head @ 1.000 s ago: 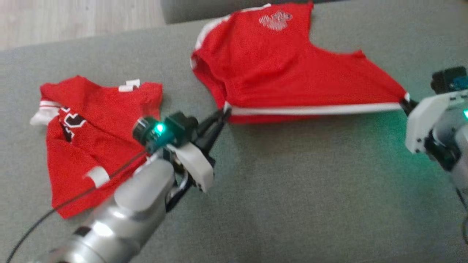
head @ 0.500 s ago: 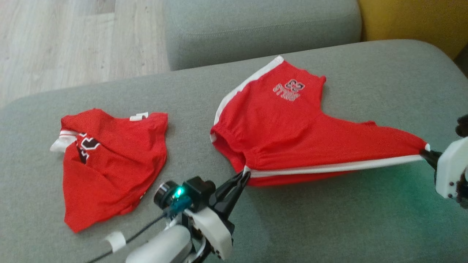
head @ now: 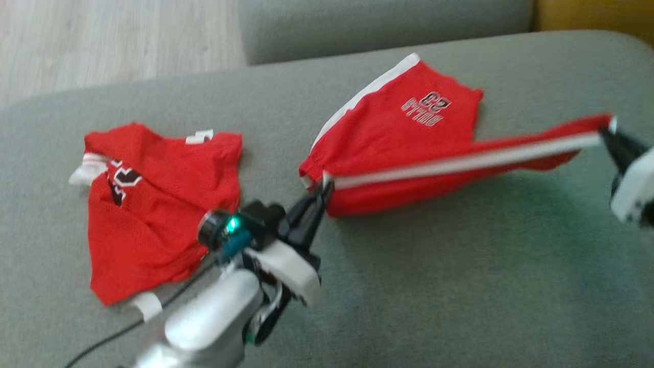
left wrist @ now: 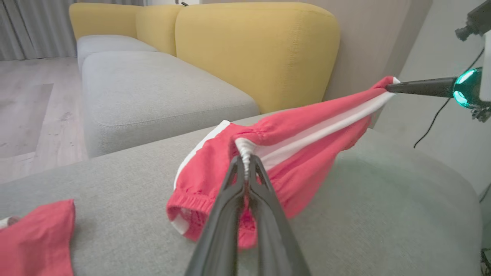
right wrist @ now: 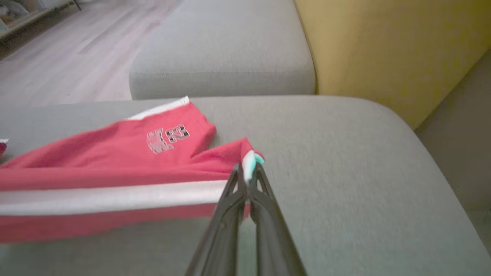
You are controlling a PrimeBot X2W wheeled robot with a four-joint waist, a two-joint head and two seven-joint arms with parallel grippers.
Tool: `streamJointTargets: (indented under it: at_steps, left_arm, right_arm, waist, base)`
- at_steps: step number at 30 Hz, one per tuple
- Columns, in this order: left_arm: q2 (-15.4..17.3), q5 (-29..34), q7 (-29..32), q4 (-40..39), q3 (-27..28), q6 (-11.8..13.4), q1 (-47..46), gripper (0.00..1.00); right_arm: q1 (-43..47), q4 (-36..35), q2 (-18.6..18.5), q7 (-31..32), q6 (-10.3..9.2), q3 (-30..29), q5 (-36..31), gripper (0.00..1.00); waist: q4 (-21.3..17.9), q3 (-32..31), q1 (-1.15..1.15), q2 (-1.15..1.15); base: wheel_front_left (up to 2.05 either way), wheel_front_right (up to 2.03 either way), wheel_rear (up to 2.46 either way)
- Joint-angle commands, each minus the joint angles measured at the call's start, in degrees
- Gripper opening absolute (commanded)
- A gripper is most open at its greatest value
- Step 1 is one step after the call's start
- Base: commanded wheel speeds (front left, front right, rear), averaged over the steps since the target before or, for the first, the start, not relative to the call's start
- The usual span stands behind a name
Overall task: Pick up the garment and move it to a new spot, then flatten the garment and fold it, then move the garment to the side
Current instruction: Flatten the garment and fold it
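Observation:
The garment [head: 403, 133] is a pair of red shorts with a white side stripe and a printed number, stretched between both grippers above the grey sofa cushion [head: 434, 286]. My left gripper [head: 323, 190] is shut on the waistband end of the stripe, seen close up as gathered elastic [left wrist: 244, 147] pinched between its dark fingers [left wrist: 230, 207]. My right gripper [head: 608, 130] is shut on the stripe's leg-hem end [right wrist: 248, 163]. The stripe edge is taut and lifted, its right end the higher, while the far leg [right wrist: 161, 132] drapes onto the cushion.
A second red garment [head: 158, 204], a jersey with black-and-white lettering, lies crumpled on the cushion to my left. Another grey cushion [head: 378, 25] sits beyond, with a yellow backrest [left wrist: 253, 50] at the far right and wooden floor [head: 102, 41] at the far left.
Both grippers have lifted the shorts by the stripe edge, the right end rising higher and farther. The camera has also shifted, and the picture is blurred.

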Motion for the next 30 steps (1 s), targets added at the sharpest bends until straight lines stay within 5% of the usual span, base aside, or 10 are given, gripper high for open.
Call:
streamJointTargets:
  at_steps: [1,12,30]
  left_arm:
    - [0.67,-0.01,-0.81,-0.85,2.98,0.67,-3.87,0.0]
    - [-3.41,0.85,-1.14,4.34,3.64,0.02,-11.85,0.0]
    - [-9.47,2.67,-3.69,11.83,1.44,-2.43,-20.1,0.0]
  right_arm:
    - [-3.67,-2.1,-0.76,-0.63,-0.04,-1.39,-1.5,0.0]
    - [-18.81,5.49,6.07,-1.41,-0.04,-4.11,-12.46,0.0]
    - [-36.43,24.81,7.11,-9.2,-0.04,-0.01,-22.17,0.0]
  waist:
    - [1.64,2.44,-0.01,0.0]
    - [7.64,10.68,-0.01,0.0]
    - [14.51,20.44,-0.01,0.0]
  base:
    - [0.0,0.0,0.0]
    - [0.0,0.0,0.0]
    - [0.0,0.0,0.0]
